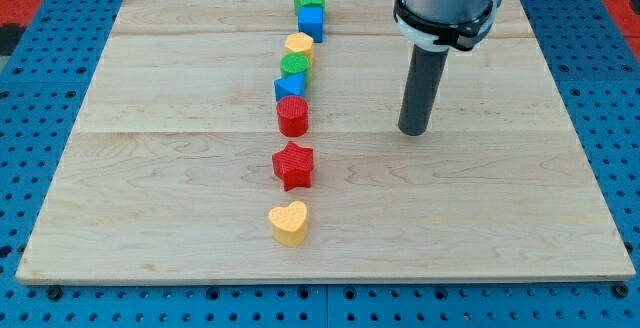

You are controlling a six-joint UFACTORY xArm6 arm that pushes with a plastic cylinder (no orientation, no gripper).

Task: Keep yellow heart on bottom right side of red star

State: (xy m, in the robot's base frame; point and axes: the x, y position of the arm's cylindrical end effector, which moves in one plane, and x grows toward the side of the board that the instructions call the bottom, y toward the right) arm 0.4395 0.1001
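While the blocks line up left of centre on the bench (150,188), the yellow heart (289,223) sits just below the red star (293,165); my tip (415,131), a bare rod end effector grasping nothing, stands well right, unobstructed.

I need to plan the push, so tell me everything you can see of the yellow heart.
The yellow heart is a small, matte, plastic-looking block with a flat heart-shaped top and straight sides. It lies flat on the wooden board, lowest in the column of blocks, just below the red star with a small gap between them, touching nothing else. My tip is far off toward the view's upper right.
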